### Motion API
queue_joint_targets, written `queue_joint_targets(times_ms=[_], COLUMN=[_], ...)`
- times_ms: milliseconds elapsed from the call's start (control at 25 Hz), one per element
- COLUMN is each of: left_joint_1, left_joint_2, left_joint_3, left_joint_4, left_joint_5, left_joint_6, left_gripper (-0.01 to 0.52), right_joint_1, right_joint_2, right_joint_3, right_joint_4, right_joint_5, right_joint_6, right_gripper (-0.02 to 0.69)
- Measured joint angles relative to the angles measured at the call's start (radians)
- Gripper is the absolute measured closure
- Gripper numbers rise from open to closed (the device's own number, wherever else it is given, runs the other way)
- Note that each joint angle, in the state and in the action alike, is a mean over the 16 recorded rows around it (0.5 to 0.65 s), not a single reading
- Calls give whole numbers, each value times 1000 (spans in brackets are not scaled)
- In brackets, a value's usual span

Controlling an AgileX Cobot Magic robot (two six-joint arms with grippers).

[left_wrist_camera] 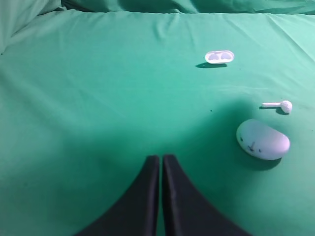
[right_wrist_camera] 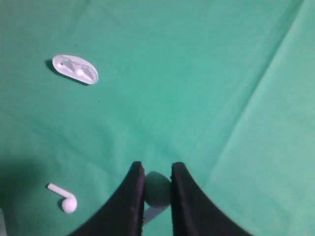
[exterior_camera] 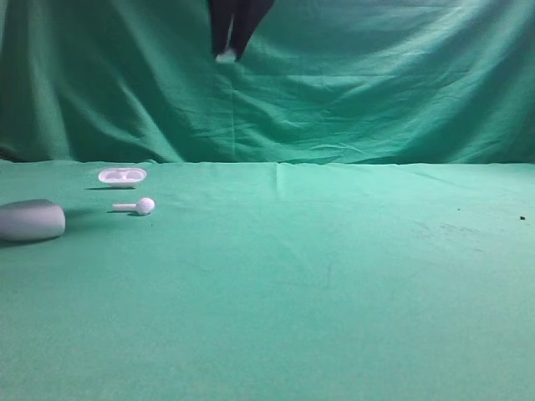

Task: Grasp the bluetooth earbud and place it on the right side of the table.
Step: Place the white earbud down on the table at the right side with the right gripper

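High above green surface, right pincer clenched small white earbud between dark fingers. Left pincer closed, empty. Best move: carry rightward, lower gently, release only near cloth.

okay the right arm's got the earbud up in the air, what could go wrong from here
1. The bluetooth earbud is tiny and pinched only between the right gripper's tips, high above the table; it could slip and bounce away.
2. Released from that height, it may roll off its spot on the creased cloth.
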Motion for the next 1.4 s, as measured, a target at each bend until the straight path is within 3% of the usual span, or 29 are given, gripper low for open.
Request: queue_joint_targets(times_ms=[320,720,960,1160,1400], left_joint_1=[0,0,0,0,0], left_joint_2=[0,0,0,0,0], left_joint_3=[0,0,0,0,0], left_joint_4=[0,0,0,0,0], left_joint_5=[0,0,0,0,0], left_joint_6=[0,0,0,0,0], left_gripper=[514,514,514,514,514], right_joint_1=[-147,-217,-218,-218,-218], right_joint_2=[-255,-354,-296,-246,-224], right_joint_3=[466,935,1039,1048,1028], right_joint_4=[-7,-14,-35,-59,-76], right_joint_5=[-105,-473,-658,-726,-724], right_joint_6=[7,20,20,20,20], right_gripper=[565,565,565,553,434])
